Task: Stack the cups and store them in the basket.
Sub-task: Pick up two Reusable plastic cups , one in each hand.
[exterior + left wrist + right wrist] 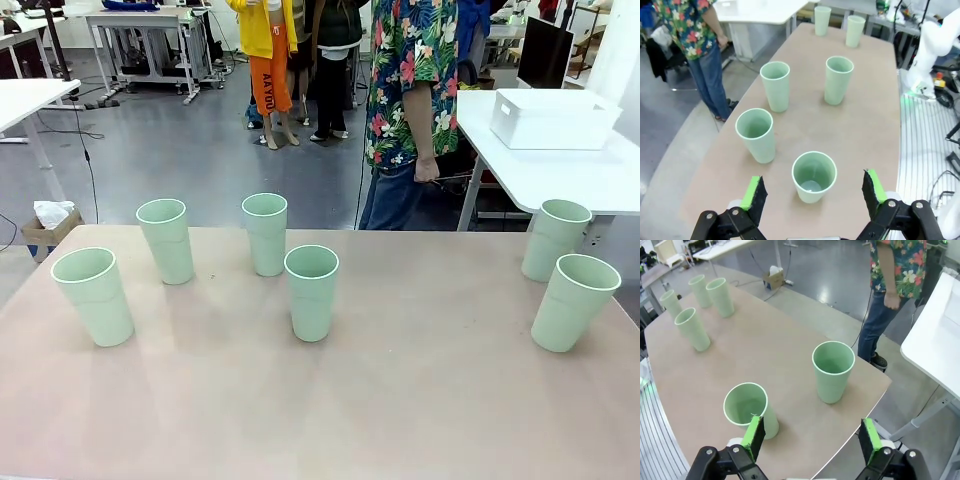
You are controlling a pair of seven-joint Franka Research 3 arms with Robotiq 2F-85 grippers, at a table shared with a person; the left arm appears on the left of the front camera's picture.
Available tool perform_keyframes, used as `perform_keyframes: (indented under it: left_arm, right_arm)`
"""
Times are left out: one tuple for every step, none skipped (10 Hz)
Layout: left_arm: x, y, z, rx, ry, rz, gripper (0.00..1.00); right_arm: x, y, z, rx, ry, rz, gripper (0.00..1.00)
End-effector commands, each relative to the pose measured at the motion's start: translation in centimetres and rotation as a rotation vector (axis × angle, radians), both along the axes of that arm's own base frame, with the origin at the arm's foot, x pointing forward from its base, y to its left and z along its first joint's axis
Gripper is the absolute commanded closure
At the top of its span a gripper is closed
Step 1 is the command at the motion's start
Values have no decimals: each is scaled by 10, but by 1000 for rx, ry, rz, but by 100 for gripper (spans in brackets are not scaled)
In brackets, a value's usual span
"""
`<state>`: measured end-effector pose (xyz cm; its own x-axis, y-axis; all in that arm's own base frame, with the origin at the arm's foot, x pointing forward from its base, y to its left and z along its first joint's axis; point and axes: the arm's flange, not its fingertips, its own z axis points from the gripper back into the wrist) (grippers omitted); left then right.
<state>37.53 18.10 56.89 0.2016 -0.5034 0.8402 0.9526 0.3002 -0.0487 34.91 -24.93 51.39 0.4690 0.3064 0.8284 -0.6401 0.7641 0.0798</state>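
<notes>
The left gripper (813,176) is hanging with jaws apart and empty, framing the nearest of four tall, tapered, mint-green plastic cups (813,194). The right gripper (812,421) is gaping likewise, one pad partly hiding one of the other two. All six are standing upright on the tan bench (430,400). The white rectangular plastic basket (553,118) is sitting apart on a white table (560,178).

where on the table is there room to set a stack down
The widest bare patch of table lies between the front middle cup and the right front cup. The near strip before all cups is bare too. Crowded: the left half, from the far-left cup to that middle cup.
</notes>
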Motion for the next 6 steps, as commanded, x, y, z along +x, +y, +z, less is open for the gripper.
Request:
perform_keyframes:
  left_arm:
    - [-3, 12, 4, -70, -48, -39, 0]
    - [-5, 14, 6, -93, -57, -57, 0]
    - [-8, 17, 6, -104, -67, -65, 0]
    - [-10, 19, 5, -103, -77, -66, 0]
    - [-10, 17, 5, -77, -86, -33, 0]
    - [-9, 14, 4, -53, -91, -21, 0]
  right_arm:
    - [-2, -9, 6, 19, -57, 28, 0]
    - [-2, -9, 8, 25, -62, 31, 0]
    - [0, -9, 9, 29, -64, 31, 0]
    - [2, -7, 9, 30, -60, 35, 0]
    - [4, -5, 9, 37, -53, 25, 0]
    - [-4, -6, 10, 32, -37, 16, 0]
